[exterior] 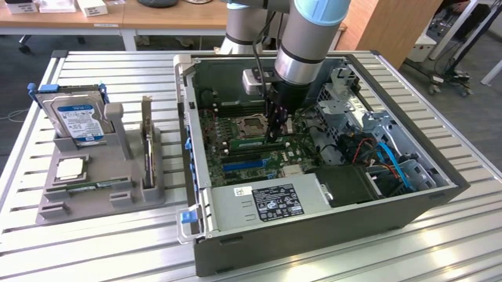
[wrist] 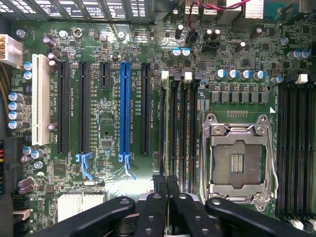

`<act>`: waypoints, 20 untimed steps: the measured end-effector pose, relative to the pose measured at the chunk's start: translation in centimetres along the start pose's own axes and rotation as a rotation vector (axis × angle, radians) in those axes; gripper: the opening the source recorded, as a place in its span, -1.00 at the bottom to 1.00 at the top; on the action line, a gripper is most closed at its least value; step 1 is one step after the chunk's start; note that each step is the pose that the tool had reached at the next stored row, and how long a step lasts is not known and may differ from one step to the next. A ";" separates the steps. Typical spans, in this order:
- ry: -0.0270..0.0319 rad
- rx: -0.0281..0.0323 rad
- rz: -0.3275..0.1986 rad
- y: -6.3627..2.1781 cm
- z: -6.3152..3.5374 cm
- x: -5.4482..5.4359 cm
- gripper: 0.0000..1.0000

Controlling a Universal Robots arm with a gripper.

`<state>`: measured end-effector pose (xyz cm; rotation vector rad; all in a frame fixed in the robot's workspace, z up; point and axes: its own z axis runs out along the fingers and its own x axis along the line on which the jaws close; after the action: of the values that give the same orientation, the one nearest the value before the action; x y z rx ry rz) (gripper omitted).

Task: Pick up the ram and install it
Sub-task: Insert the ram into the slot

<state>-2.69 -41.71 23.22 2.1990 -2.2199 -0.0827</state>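
Clenched, the hand (exterior: 274, 138) reaches down into the open computer case (exterior: 439, 194) and grips the ram (exterior: 249, 143), a green stick standing on edge over the motherboard (exterior: 227, 126). In the exterior view its free length runs toward nine o'clock from the fingers. Whether it sits in a slot I cannot tell.

At the nine o'clock side of the slatted metal surface (exterior: 117, 241) rests a gray holder (exterior: 94, 202). A hard drive (exterior: 77, 117) in a blue caddy stands upright at the holder's twelve o'clock end. A square silver processor (exterior: 70, 168) lies toward six o'clock from it, and a narrow green strip (exterior: 93, 187) lies in a groove just beyond. An expansion card (exterior: 147, 144) stands on edge at the holder's three o'clock.

Inside the case, the processor socket (exterior: 249, 124) lies at the ram's twelve o'clock, a blue expansion slot (exterior: 239, 165) at its six o'clock, and the power supply (exterior: 267, 202) beyond that. Blue cables (exterior: 392, 161) sit toward three o'clock.

In the wrist view the black fingers (wrist: 157, 207) meet at the memory slots (wrist: 183, 123), between the blue slot and the socket.
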 end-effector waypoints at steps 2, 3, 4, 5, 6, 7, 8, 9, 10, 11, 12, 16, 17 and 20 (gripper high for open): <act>0.0003 -0.0001 0.000 0.00 -0.01 0.0 -0.76; 0.0001 -0.0001 0.000 0.00 0.00 0.0 -0.76; 0.0000 0.0000 0.000 0.00 0.00 0.0 -0.76; 0.0002 -0.0001 0.000 0.00 -0.01 0.1 -0.76; 0.0002 0.0000 0.000 0.00 -0.01 0.1 -0.76; 0.0001 -0.0001 0.000 0.00 -0.01 0.1 -0.76; 0.0001 -0.0001 0.000 0.00 -0.01 0.1 -0.76; 0.0002 -0.0001 0.000 0.00 -0.01 0.1 -0.76; 0.0001 -0.0001 0.000 0.00 -0.01 0.1 -0.76; 0.0002 0.0000 0.000 0.00 0.00 0.1 -0.76; 0.0002 0.0000 0.000 0.00 0.04 0.1 -0.76; 0.0003 -0.0001 0.000 0.00 0.09 0.1 -0.76; 0.0002 -0.0001 0.000 -0.01 0.10 0.1 -0.76; 0.0001 0.0000 0.000 -0.01 0.14 0.1 -0.76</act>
<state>-2.69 -41.79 23.08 2.1989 -2.2199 -0.0826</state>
